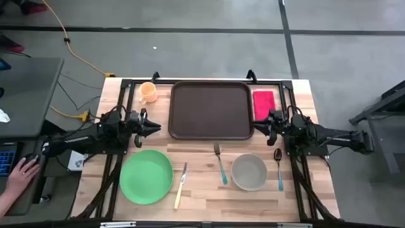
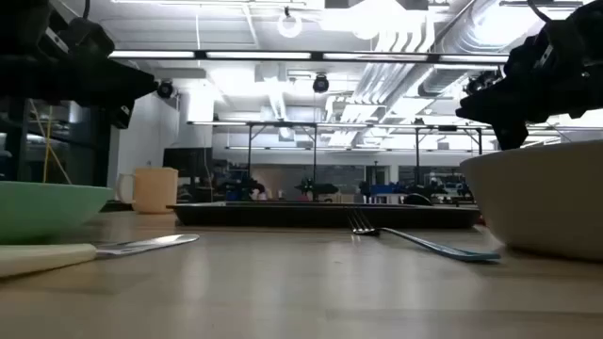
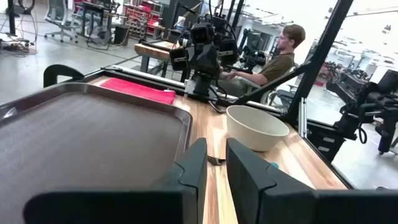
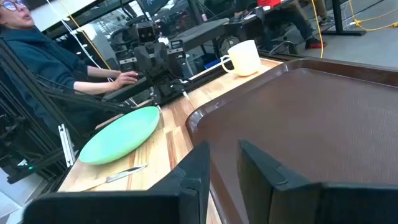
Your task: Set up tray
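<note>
The dark brown tray (image 1: 211,109) lies flat at the far middle of the table, bare inside; it also shows in the low view (image 2: 320,214) and both wrist views (image 3: 81,137) (image 4: 311,118). My left gripper (image 1: 155,127) hovers just off the tray's left near corner, fingers (image 3: 214,171) a little apart and holding nothing. My right gripper (image 1: 258,130) hovers off the tray's right near corner, fingers (image 4: 225,165) likewise apart and holding nothing. A red napkin (image 1: 264,104) lies right of the tray.
A yellow mug (image 1: 148,92) stands left of the tray. Near side: green plate (image 1: 146,177), knife (image 1: 180,186), fork (image 1: 220,163), beige bowl (image 1: 249,172), spoon (image 1: 278,167). A person's hand (image 1: 22,170) rests at a keyboard off the left edge.
</note>
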